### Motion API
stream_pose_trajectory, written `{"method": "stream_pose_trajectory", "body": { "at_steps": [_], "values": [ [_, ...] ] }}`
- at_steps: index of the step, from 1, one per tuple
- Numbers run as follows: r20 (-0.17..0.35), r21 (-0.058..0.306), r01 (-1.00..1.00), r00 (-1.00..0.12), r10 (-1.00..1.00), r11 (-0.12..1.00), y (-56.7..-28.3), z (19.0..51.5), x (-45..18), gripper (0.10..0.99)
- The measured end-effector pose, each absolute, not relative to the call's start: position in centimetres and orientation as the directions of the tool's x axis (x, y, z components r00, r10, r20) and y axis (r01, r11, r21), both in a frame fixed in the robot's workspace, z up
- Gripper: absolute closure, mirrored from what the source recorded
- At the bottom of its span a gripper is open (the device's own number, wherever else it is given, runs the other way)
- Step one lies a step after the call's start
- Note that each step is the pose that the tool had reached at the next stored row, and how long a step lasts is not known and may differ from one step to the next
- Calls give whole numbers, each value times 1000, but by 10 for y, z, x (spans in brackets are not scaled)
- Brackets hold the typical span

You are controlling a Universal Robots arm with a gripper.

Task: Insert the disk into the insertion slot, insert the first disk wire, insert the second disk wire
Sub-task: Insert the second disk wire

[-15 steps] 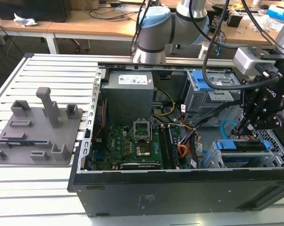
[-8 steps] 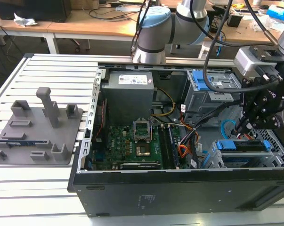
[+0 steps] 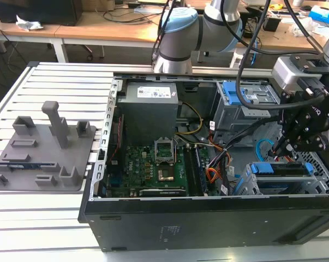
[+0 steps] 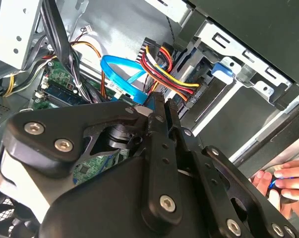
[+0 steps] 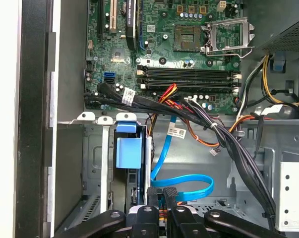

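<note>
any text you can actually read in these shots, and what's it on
None can be quoted.
Power supply label: print too small to read.
White tags on the black cable bundle: code marks, blurred.
Sticker on the drive cage floor: unreadable.
Motherboard: markings too fine.
Light marks on the arm's black housing near the pincer: unclear.

Robotics lab: open PC case (image 3: 208, 218) on a slotted aluminium bench (image 3: 60, 82), grey fixture plate (image 3: 44, 147) beside it, cable-strewn wooden desks (image 3: 115, 24) behind the arm base (image 3: 178, 38)
</note>
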State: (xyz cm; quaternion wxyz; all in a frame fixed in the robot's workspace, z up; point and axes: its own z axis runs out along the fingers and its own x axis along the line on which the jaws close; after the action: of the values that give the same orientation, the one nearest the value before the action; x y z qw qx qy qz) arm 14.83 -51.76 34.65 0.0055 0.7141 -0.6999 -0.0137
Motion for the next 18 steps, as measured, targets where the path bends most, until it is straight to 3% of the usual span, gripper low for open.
{"method": "stream_pose_trajectory", "body": {
  "at_steps": [18],
  "values": [
    [-14, 19, -1000, -18, -1000, 18, -524, 347, 149, 925]
  ]
}}
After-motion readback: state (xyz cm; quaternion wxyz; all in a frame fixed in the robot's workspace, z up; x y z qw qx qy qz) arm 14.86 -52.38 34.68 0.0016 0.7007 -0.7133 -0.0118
